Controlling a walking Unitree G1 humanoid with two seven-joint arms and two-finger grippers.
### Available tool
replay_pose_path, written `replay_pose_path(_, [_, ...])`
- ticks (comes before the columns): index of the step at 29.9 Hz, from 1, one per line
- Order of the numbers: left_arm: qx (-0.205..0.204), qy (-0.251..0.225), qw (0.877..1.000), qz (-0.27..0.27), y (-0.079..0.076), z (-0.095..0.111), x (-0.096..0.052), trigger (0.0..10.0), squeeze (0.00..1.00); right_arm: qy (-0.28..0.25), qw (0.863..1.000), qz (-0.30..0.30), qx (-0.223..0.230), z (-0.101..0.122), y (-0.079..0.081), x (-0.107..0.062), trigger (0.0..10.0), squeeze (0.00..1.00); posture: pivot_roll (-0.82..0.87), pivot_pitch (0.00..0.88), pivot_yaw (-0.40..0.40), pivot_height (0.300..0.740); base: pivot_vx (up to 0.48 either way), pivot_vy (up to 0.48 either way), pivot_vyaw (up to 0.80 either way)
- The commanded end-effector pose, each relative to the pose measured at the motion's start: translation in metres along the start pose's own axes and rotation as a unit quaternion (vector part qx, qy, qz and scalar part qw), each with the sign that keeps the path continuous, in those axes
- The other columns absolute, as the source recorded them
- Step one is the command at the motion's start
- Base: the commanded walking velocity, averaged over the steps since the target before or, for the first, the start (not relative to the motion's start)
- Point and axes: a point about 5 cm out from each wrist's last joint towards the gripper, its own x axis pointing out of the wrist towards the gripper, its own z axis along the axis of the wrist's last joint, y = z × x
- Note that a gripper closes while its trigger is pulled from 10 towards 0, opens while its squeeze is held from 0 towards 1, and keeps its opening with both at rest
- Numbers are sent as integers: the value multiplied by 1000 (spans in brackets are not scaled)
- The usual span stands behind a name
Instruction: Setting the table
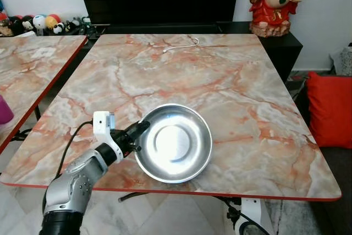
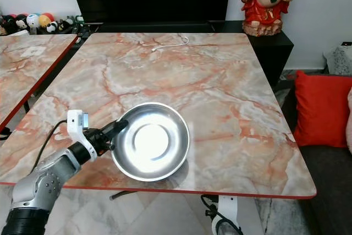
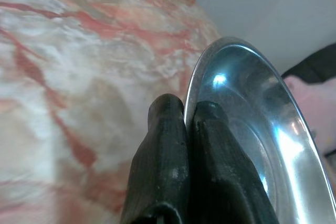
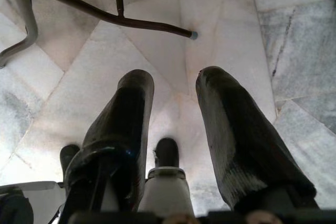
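A shiny steel plate [image 1: 175,142] is held just above the marble table [image 1: 181,75] near its front edge. My left gripper [image 1: 138,133] is shut on the plate's left rim, one black finger [image 3: 167,145] outside the rim and one inside. The silver left arm reaches up from the lower left. In the left wrist view the plate's rim [image 3: 210,61] curves away just past the fingertips. My right gripper [image 4: 176,90] hangs open below table height over the tiled floor, holding nothing.
A white cable [image 1: 180,45] lies at the table's far side. A red figurine [image 1: 273,1] stands on a dark cabinet behind it. A second marble table [image 1: 27,70] is to the left, a red cushion [image 1: 330,108] to the right. Table legs [image 4: 105,14] cross the floor.
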Motion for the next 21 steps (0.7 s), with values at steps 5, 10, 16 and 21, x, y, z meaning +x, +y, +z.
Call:
replay_pose_path(5, [19,11,999,38,0,13,14,10000,0,1,1000,2,-3,0,2,0,10000,0,-32,0,22,740,0,0,0])
replay_pose_path(10, [58,65,993,75,16,15,14,10000,0,0,1000,1,-1,1,3,0,10000,0,-37,0,31,740,0,0,0])
replay_pose_path(16, [55,91,990,98,27,12,11,10000,0,0,1000,0,-1,0,2,0,10000,0,-37,0,25,740,0,0,0])
replay_pose_path(21, [19,104,990,90,22,3,12,10000,0,2,1000,0,-3,0,1,0,10000,0,-39,0,25,740,0,0,0])
